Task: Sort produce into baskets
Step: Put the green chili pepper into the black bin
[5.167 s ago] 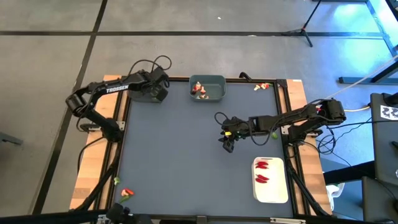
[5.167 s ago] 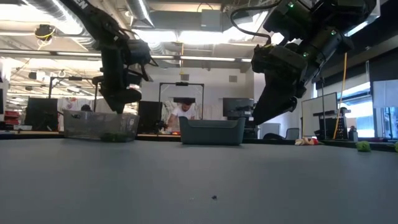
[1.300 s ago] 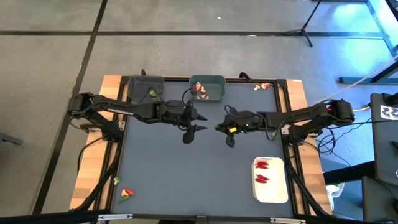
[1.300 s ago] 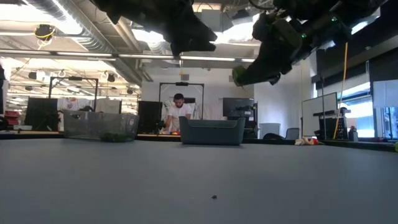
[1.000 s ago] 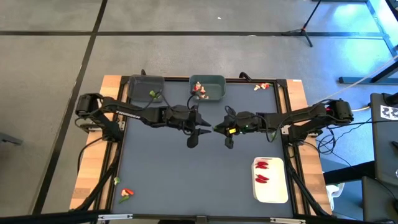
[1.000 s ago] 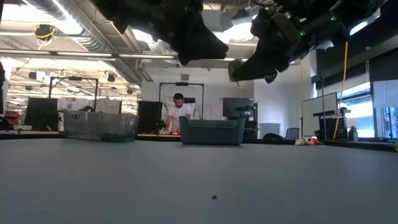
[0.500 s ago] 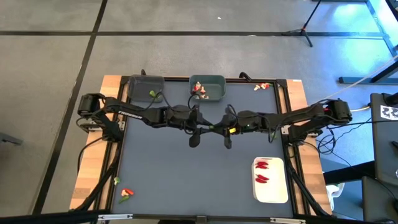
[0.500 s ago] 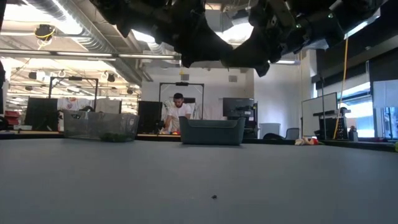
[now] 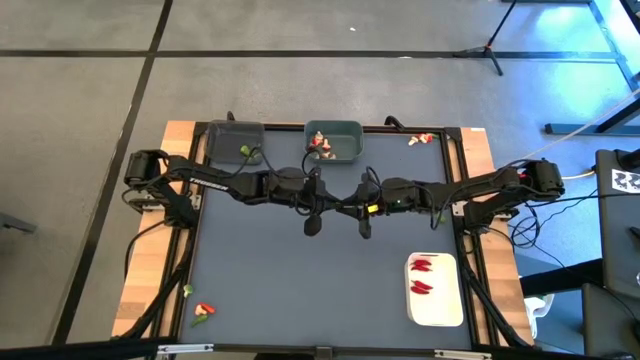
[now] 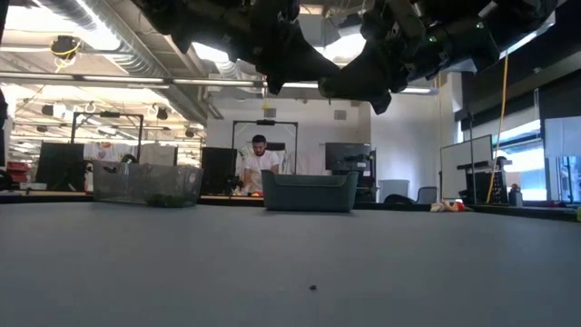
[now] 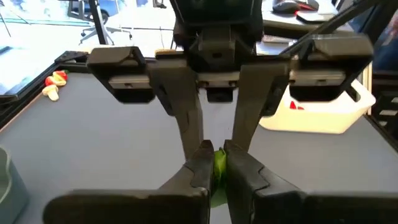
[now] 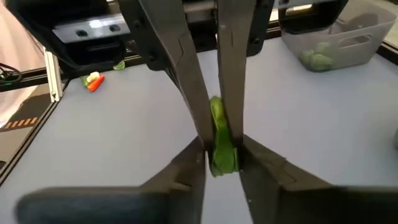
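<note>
A small green produce piece (image 12: 219, 134) hangs in the air over the table's middle, between both grippers. My left gripper (image 11: 217, 171) comes from the table's left and my right gripper (image 12: 222, 165) from its right. They meet tip to tip (image 9: 340, 206), high above the table (image 10: 318, 80). Both have their fingers closed on the piece. The dark grey bin (image 9: 232, 143) holds green pieces. The teal bin (image 9: 335, 142) holds tan and red ones. The white tray (image 9: 435, 290) holds red chilies. My left gripper pinches the green piece's upper part (image 12: 216, 111) between its two fingertips, reaching in roughly level from the table's left. The piece is lifted clear of the table. My right gripper has its two fingertips against the sides of the piece's other end (image 12: 222, 158), coming roughly level from the table's right. Its fingers face the left gripper's fingers end on.
Loose red and tan pieces lie on the grey table top at the near left (image 9: 203, 311) and by the far right corner (image 9: 420, 139). A person sits at a desk in the room beyond the table (image 10: 261, 168).
My left gripper has moved toward the table's right and my right gripper slightly toward its left, until their tips met over the middle. The green piece, earlier showing at the right gripper's tip in the low view, now sits between both grippers.
</note>
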